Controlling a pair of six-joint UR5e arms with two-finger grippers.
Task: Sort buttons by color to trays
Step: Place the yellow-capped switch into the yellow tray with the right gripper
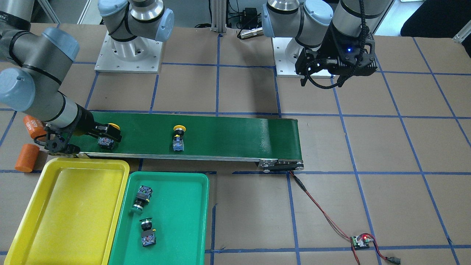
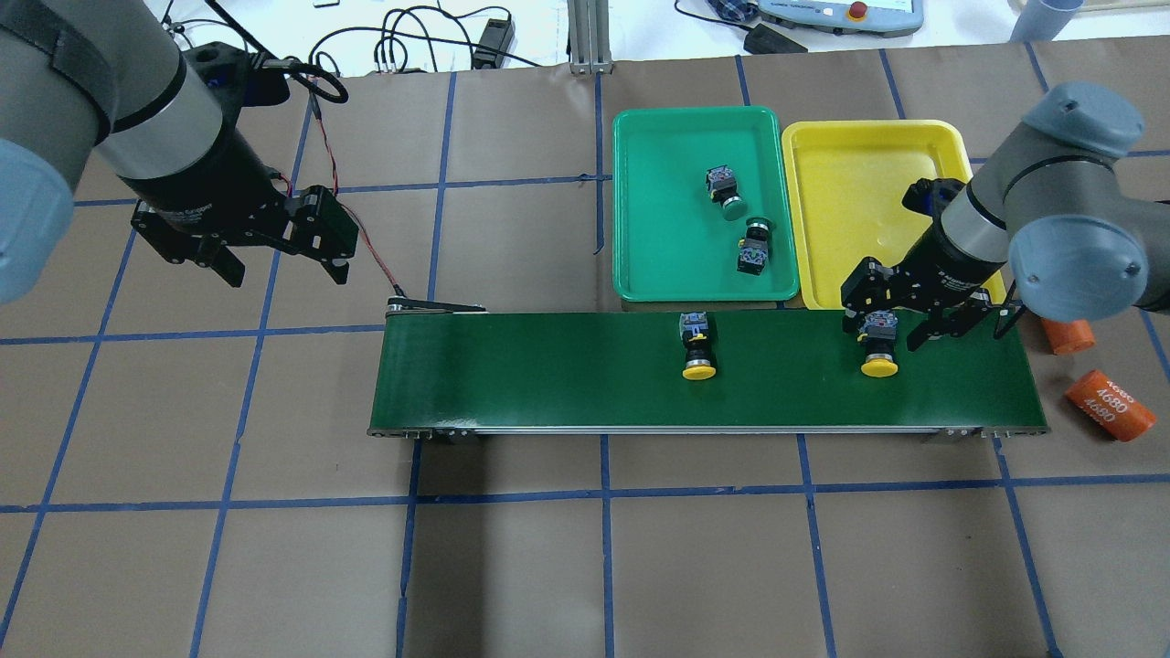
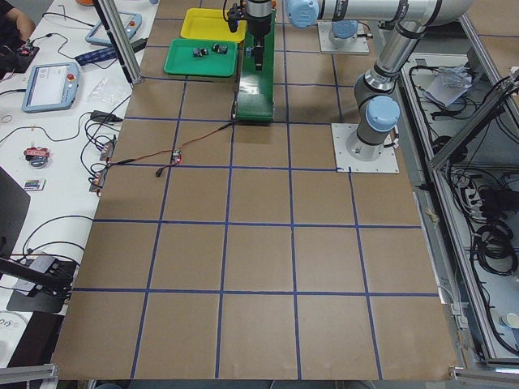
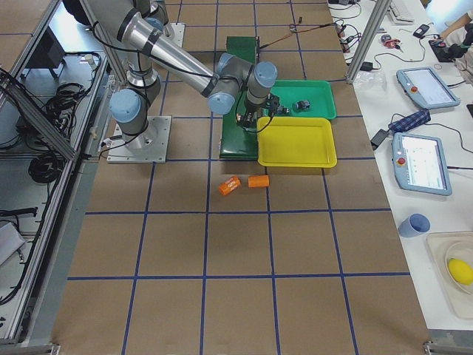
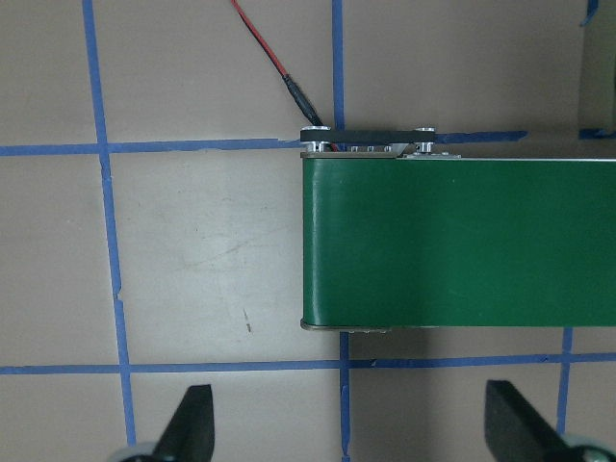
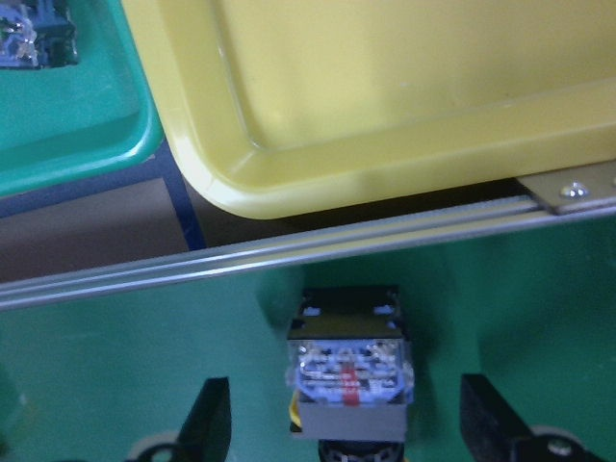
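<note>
My right gripper (image 2: 885, 331) is open and straddles a yellow-capped button (image 2: 879, 352) lying on the conveyor belt beside the yellow tray (image 2: 859, 210). In the right wrist view the fingers (image 6: 207, 423) stand apart on either side of the button's contact block (image 6: 348, 375). A second yellow-capped button (image 2: 698, 347) lies mid-belt. Two green-capped buttons (image 2: 727, 192) (image 2: 754, 249) lie in the green tray (image 2: 667, 210). The yellow tray holds nothing. My left gripper (image 2: 286, 271) is open and empty, hovering above the table past the belt's other end (image 5: 351, 433).
The long dark-green conveyor belt (image 2: 548, 366) runs across the table's middle. Two orange cylinders (image 2: 1111, 407) (image 2: 1068, 336) lie past its right end. A red-black wire runs from the belt to a small controller board (image 1: 360, 241).
</note>
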